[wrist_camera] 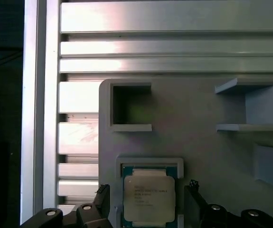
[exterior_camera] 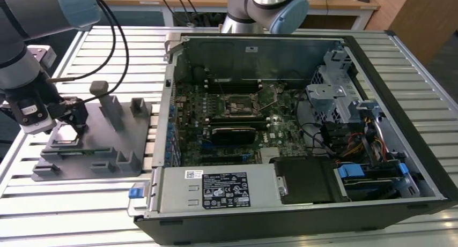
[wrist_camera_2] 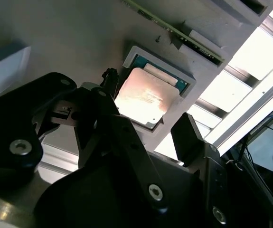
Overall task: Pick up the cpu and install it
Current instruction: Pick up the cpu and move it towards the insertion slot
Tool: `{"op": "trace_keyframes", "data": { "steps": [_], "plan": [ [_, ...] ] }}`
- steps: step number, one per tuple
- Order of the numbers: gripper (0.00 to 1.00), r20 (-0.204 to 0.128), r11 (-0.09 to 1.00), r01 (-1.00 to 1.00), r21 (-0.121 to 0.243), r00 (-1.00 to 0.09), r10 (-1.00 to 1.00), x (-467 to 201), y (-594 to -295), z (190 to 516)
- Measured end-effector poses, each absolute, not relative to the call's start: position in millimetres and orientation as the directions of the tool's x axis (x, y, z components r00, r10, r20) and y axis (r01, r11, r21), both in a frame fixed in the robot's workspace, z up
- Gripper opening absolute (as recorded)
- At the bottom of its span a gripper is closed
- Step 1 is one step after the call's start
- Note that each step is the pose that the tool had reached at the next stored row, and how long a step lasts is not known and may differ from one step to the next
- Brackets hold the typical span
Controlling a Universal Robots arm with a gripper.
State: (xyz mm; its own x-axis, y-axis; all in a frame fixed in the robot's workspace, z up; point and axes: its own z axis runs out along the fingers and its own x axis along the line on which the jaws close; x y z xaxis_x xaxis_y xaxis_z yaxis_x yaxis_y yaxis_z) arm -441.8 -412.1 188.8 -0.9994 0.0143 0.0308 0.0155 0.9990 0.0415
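Note:
The cpu [wrist_camera: 149, 198] is a flat silvery square lying in a recess of the grey holder tray [wrist_camera: 198, 104]. In the second wrist view the cpu [wrist_camera_2: 143, 97] lies in the same framed pocket. My gripper [wrist_camera: 148, 192] hangs just above it, open, with one dark finger [wrist_camera: 103, 202] on each side of the chip and a gap to both. In the exterior view my gripper [exterior_camera: 68, 121] is low over the tray [exterior_camera: 107, 166] at the exterior view's left. The black-framed socket [exterior_camera: 239, 105] sits in the middle of the motherboard.
An open computer case [exterior_camera: 400, 166] lies beside the tray with a power supply [exterior_camera: 222, 188], drive cage [exterior_camera: 336, 97] and cables inside. Upright grey posts [exterior_camera: 107, 105] rise from the tray. A second arm [exterior_camera: 268, 6] stands behind the case. The table is slatted aluminium.

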Motion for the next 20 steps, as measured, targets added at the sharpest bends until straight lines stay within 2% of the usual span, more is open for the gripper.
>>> {"op": "trace_keyframes", "data": {
  "steps": [15, 16, 17, 19, 20],
  "plan": [
    [0.71, 0.028, 0.999, 0.014, 0.037, -1.000, 0.013, -443.4, -410.8, 181.7],
    [0.64, 0.028, 0.999, 0.014, 0.037, -1.000, 0.013, -443.4, -410.7, 181.5],
    [0.64, 0.028, 0.999, 0.014, 0.037, -1.000, 0.013, -443.4, -410.7, 181.4],
    [0.54, 0.029, 0.999, 0.014, 0.037, -1.000, 0.013, -443.4, -410.6, 181.5],
    [0.54, 0.028, 0.999, 0.014, 0.037, -1.000, 0.013, -443.4, -410.5, 181.9]
  ]
}}
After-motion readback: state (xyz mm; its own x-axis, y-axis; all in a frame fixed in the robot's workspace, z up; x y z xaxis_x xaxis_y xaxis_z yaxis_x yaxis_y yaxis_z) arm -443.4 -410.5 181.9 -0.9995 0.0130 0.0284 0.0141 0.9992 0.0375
